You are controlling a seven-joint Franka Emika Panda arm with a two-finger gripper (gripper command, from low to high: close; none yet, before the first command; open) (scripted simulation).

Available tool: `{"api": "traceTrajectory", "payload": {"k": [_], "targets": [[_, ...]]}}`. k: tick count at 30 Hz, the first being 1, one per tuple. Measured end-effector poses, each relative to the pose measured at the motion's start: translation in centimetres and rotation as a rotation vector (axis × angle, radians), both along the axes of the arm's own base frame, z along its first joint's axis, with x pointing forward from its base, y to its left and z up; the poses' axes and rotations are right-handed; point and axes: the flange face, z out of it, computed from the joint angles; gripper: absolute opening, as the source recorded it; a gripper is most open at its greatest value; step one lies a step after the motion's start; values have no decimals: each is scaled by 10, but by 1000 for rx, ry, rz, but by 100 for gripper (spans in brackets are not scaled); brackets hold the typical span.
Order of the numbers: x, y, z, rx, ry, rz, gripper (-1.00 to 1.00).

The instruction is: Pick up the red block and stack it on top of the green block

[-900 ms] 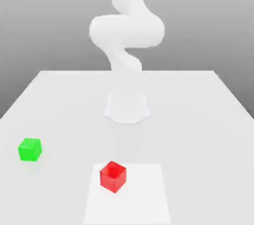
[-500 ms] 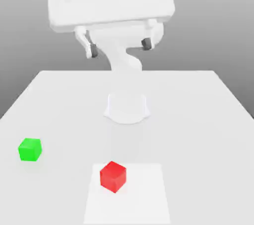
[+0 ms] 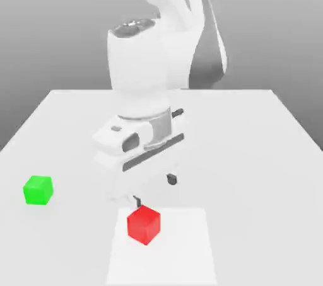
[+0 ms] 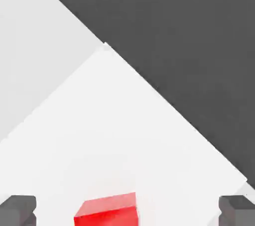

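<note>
On your far left in the exterior view, the green block (image 3: 38, 190) sits on the bench (image 3: 252, 184). Right of it, you have the red block (image 3: 144, 225) resting on a white square patch (image 3: 183, 247). Your hand (image 3: 154, 191) is released and empty, tilted just behind the red block, its fingertips (image 3: 171, 179) spread wide.

The exterior view faces the arm's base from across the tabletop (image 3: 252, 152), looking somewhat down from farther back, while the hand view looks down close over the white patch (image 3: 183, 247) and red block (image 3: 144, 225), which both views share.
</note>
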Motion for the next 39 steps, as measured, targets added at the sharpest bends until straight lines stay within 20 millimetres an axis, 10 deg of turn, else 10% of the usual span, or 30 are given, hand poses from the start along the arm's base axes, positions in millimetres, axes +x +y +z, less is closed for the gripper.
{"api": "traceTrajectory", "payload": {"k": [20,21,28,39], "targets": [[-14,-7,-81,-61,29,89,0],[-16,-7,-87,-58,32,87,-100],[-16,-6,-88,-57,35,87,-100],[-8,-8,-39,-66,18,91,-100]]}}
